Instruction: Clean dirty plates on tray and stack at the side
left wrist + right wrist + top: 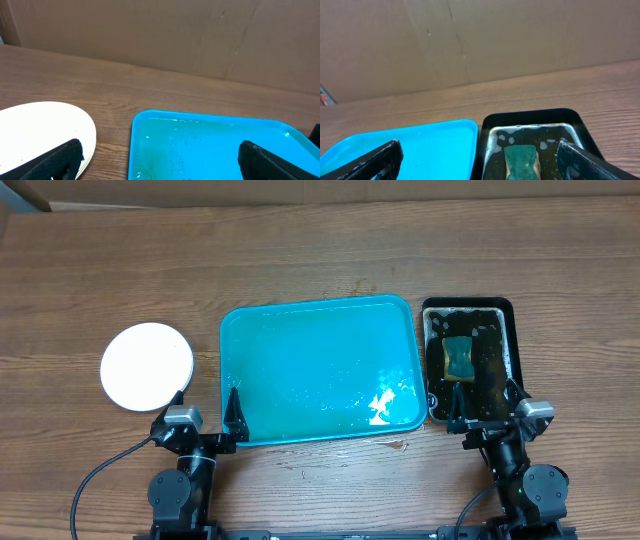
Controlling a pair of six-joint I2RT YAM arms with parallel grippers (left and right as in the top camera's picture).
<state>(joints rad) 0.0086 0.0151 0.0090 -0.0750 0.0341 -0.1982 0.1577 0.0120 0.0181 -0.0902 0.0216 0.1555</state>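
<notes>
Far left of the desk (320, 240): plates (147, 366) set in one stack, top face plain white; layered rim visible in the left wrist view; number in the stack cannot be told. Placed apart from the tray (318, 303), with bare wood between.

Just below and right of the stack: left end effector (206, 408), spread wide, gripping nothing; one finger near the stack's lower right edge, the other over the tray's near left corner.

Centre: tray, turquoise, lying flat on the desk; coated with a thin wet film, dotted with fine dark specks; bright glare toward the near right corner.

Just beside it on the right: black tray (506, 320), narrower, glossy; contact between the two trays cannot be told; filled with shallow liquid and pale patches of foam. Lying flat in its middle: sponge (460, 358), green face up, yellow showing at the edges.

Far right, at the black tray's near end: right end effector (484, 410), spread wide, gripping nothing; fingers set to either side of that end.
</notes>
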